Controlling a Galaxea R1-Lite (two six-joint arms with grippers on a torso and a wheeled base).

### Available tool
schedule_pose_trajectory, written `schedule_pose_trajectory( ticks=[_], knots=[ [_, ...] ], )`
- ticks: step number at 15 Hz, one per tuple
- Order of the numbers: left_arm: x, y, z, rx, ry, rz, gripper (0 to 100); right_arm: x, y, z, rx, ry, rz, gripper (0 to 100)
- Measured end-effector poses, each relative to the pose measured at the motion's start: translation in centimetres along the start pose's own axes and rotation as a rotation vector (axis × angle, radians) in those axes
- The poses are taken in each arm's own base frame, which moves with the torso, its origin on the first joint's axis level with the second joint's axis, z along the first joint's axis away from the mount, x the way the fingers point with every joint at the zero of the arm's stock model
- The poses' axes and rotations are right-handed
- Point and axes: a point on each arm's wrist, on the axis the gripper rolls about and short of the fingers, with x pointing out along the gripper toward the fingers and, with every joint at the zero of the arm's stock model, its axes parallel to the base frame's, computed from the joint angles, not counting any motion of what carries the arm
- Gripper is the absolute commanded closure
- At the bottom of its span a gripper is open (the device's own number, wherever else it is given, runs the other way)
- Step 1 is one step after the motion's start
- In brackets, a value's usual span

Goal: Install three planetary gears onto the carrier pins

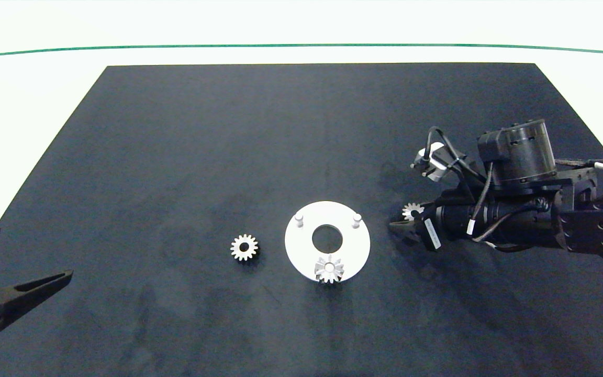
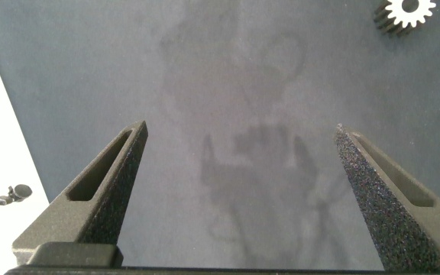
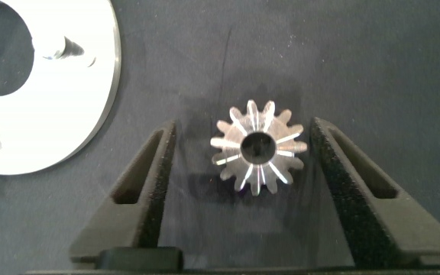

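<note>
A dark, matte work mat [image 1: 280,131] is lying on a white table [image 1: 29,94], with a thin green line [image 1: 301,46] running across the white surface beyond the mat's far edge. Near the mat's middle a flat white carrier disc [image 1: 356,246] with a large centre hole is sitting flat; two bare carrier pins [image 1: 298,218] are standing on its far side, left and right, and one planetary gear [image 1: 328,269] is sitting on the pin at its near edge. A second gear [image 1: 243,247] is lying on the mat just left of the disc, apart from it. A third gear [image 3: 258,147] is lying flat on the mat to the disc's right — the right gripper [image 3: 239,164] is reaching in low from the right, its fingers spread either side of this gear with a gap on both sides, not clamping it. The left gripper [image 2: 239,195] is hovering at the mat's near-left edge, fingers wide apart and holding nothing.
</note>
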Motion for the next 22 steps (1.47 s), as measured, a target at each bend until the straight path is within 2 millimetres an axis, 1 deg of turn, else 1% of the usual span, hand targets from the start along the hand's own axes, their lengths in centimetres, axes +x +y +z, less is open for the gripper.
schedule_pose_trajectory(
  ticks=[4,20,22],
  knots=[
    [0.0,0.0,0.0,0.0,0.0,0.0,0,0.26,-0.04,-0.11,0.004,0.006,-0.001,43],
    [0.0,0.01,-0.01,0.0,0.001,0.001,0,0.31,-0.03,-0.18,0.002,0.01,-0.001,76],
    [-0.01,0.01,-0.01,0.0,0.0,0.001,0,0.32,-0.01,-0.26,0.001,0.012,-0.001,79]
  ],
)
